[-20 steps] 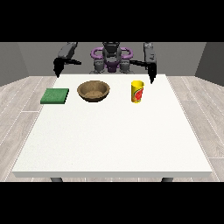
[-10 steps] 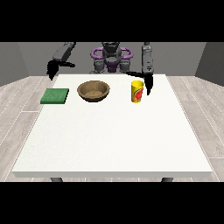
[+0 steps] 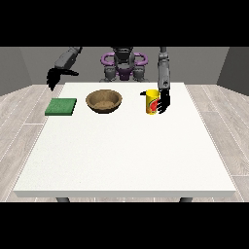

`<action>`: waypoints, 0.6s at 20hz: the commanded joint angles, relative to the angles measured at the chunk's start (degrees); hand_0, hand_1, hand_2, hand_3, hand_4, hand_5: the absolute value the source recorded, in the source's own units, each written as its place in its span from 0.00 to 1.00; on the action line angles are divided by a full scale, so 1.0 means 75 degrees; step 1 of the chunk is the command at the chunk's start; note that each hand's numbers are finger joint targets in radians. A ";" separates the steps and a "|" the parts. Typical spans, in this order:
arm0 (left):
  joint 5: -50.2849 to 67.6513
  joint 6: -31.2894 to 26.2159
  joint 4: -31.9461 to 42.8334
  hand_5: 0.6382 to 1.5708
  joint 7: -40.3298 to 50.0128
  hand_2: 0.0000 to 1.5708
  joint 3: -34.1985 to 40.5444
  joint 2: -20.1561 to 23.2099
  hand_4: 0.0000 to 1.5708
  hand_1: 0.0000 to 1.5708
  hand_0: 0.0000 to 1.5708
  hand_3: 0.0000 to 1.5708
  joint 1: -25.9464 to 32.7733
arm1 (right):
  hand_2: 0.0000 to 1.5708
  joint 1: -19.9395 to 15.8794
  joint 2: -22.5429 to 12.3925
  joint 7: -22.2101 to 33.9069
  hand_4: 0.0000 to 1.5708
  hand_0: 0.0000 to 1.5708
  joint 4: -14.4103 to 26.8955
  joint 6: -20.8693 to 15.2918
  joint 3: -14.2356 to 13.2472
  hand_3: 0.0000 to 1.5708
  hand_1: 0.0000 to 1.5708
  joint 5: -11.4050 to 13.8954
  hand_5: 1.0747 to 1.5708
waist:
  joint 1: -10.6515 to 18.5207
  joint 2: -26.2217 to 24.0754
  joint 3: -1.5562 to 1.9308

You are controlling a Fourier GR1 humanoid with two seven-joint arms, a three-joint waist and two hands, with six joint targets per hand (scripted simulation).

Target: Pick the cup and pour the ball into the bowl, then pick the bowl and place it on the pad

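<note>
White desk (image 3: 126, 146): cup (image 3: 152, 102) upright near far edge, bowl (image 3: 103, 101) beside it, pad (image 3: 61, 106) beyond. My hand at view's right (image 3: 164, 101) just beside cup, fingers spread, not yet round it; other hand (image 3: 53, 78) well apart.

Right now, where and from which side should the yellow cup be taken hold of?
Grip the yellow cup around its side wall, about mid-height, coming from the view's right, where the hand already sits beside it. It stands upright, so a side grasp probably leaves the open top clear for pouring into the bowl.
</note>
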 commanded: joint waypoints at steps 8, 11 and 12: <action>-0.1182 0.2586 0.1036 0.93 -0.0400 1.00 0.0000 0.0032 0.56 0.85 0.85 1.00 -0.0451 | 0.00 -0.0352 -0.0805 0.0240 0.00 0.00 -0.0026 0.0574 -0.0493 0.00 0.00 -0.0508 0.97 | -0.0720 0.0440 -0.0003; -0.1657 0.2976 0.0805 0.94 0.0206 1.00 -0.0475 -0.0119 0.58 0.86 0.86 1.00 -0.0530 | 0.00 -0.0108 -0.0856 -0.0008 0.00 0.00 0.0884 0.0804 -0.0647 0.00 0.00 -0.0505 0.97 | -0.0395 -0.0243 0.0006; -0.1847 0.2606 0.0696 0.95 0.0818 1.00 -0.0645 0.0355 0.60 0.86 0.86 1.00 -0.0645 | 0.00 -0.0149 -0.0911 -0.0086 0.00 0.00 0.1151 0.0746 -0.0701 0.00 0.00 -0.0420 0.97 | -0.0194 -0.0551 0.0011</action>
